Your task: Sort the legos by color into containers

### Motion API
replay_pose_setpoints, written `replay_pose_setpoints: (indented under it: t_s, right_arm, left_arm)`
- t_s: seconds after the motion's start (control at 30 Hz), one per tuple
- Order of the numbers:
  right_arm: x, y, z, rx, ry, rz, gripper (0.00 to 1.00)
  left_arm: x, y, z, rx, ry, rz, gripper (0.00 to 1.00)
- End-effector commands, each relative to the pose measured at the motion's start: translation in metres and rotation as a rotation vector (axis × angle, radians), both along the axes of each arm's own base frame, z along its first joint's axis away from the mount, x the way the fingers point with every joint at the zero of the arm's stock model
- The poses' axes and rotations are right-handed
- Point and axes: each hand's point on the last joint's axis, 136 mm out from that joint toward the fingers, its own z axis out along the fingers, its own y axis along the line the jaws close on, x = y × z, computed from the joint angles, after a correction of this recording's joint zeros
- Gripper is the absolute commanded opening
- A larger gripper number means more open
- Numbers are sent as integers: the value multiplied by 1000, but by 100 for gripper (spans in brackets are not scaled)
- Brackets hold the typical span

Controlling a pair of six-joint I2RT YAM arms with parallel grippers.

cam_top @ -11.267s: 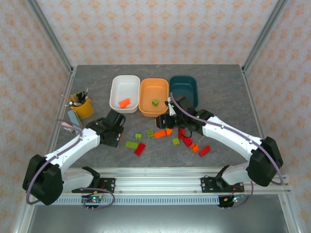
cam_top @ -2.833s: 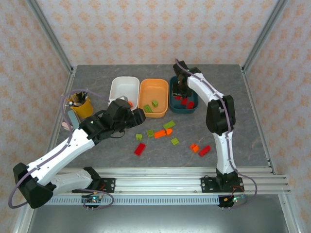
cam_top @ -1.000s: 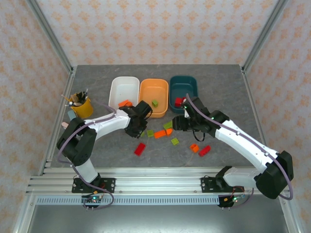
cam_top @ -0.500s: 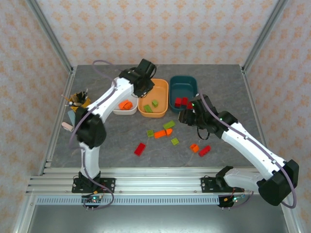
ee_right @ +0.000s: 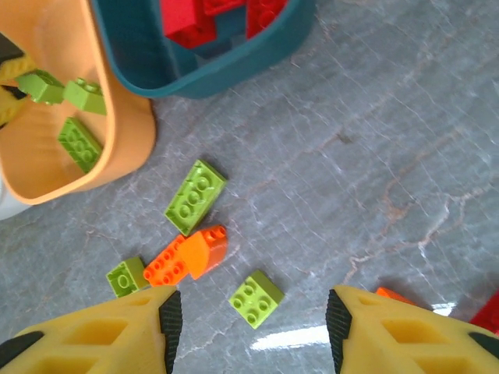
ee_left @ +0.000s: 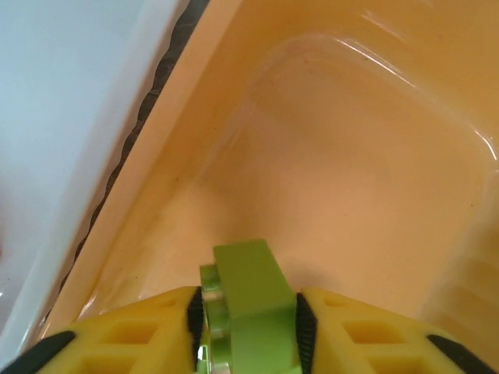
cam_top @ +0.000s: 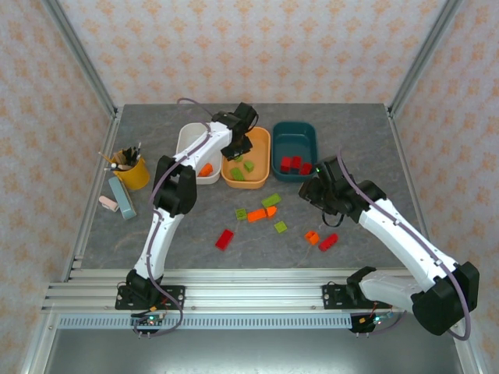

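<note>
My left gripper (ee_left: pixel 248 312) is shut on a lime green lego (ee_left: pixel 248 300) low inside the orange tub (ee_left: pixel 366 179), beside the white tub (ee_left: pixel 62 93). In the top view that gripper (cam_top: pixel 238 148) hangs over the orange tub (cam_top: pixel 257 136), which holds green legos (cam_top: pixel 248 165). My right gripper (ee_right: pixel 251 319) is open above the table, over a small green lego (ee_right: pixel 256 298). Near it lie a long green lego (ee_right: pixel 195 196) and orange legos (ee_right: pixel 187 257). The teal tub (cam_top: pixel 295 132) holds red legos (cam_top: pixel 292 164). An orange lego (cam_top: pixel 206 168) lies in the white tub (cam_top: pixel 199 136).
Loose on the table are a red lego (cam_top: pixel 224 239), an orange lego (cam_top: pixel 312 238) and another red one (cam_top: pixel 328 241). A yellow cup with pens (cam_top: pixel 131 170) and a teal block (cam_top: pixel 122 197) stand at the left edge.
My left gripper has moved from over the table into the orange tub, now holding the green lego. The right arm has drifted slightly right.
</note>
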Motion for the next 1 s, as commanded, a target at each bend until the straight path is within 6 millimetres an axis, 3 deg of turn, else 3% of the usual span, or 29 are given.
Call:
replay_pose_setpoints:
  t_s: [0.0, 0.07, 0.2, 0.37, 0.43, 0.6, 0.83, 0.97]
  right_arm:
    - [-24, -32, -19, -71, 129, -163, 54]
    - [-39, -47, -31, -90, 221, -257, 54]
    - [-56, -56, -55, -44, 333, -359, 56]
    - [-66, -63, -87, 15, 432, -451, 59]
    - [-71, -65, -99, 23, 474, -476, 59]
    - [-84, -65, -125, 39, 543, -501, 57]
    - [-83, -70, -155, 28, 539, -520, 40]
    - [-69, -78, -141, -16, 476, -496, 17]
  left_arm:
    - [-2, 2, 13, -4, 4, -26, 47]
    - [-1, 1, 21, -16, -9, -28, 53]
    - [-1, 0, 46, -33, -52, -32, 57]
    - [-13, -11, 115, -38, -198, -99, 62]
    - [-28, -26, 147, -53, -277, -162, 64]
    - [-79, -56, 196, -121, -389, -306, 66]
    - [-160, -80, 205, -242, -433, -467, 67]
    - [-196, -69, 195, -287, -427, -479, 67]
